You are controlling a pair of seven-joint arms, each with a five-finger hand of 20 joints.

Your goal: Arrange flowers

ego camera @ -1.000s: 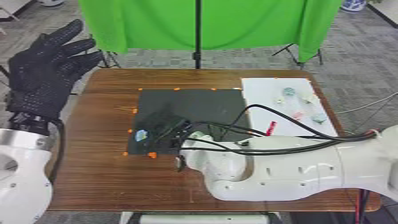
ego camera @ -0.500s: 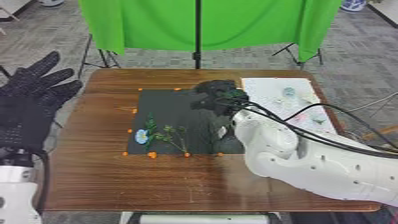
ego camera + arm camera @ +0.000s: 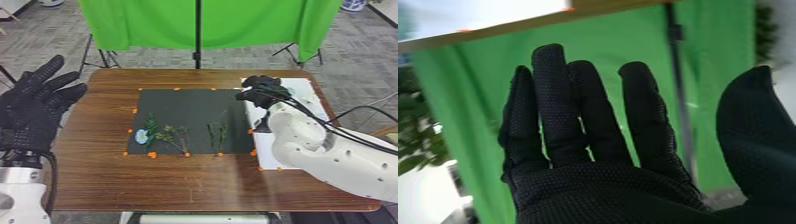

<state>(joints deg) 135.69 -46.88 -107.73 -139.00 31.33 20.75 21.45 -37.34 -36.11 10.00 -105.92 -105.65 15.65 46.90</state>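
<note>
White sheet [image 3: 269,159] is noted along the right side of the dark mat [image 3: 182,107]. A blurred pale teal flower head [image 3: 291,91] is seen on that sheet, to the right of the mat's far corner and just beside the right hand [image 3: 260,92]; only a short move outward from the mat is judged to be needed. Its long axis cannot be determined. The right hand is placed much nearer to it than the left hand [image 3: 35,107], which is held up well to the left of the mat.

The right hand is found open: fingers extended, thumb spread well apart, nothing gripped. Contact with the sheet can be ruled out. The left hand is likewise open and empty.

On the mat's near left part, a blue flower [image 3: 141,136], a fern sprig [image 3: 150,126] and a leafy sprig [image 3: 169,136] are laid; thin green stems [image 3: 222,134] are set toward its near right part, lengthwise from near to far. The arrangement is judged partly completed. Neighbouring pieces could be disturbed if the sheet is approached too low.
</note>
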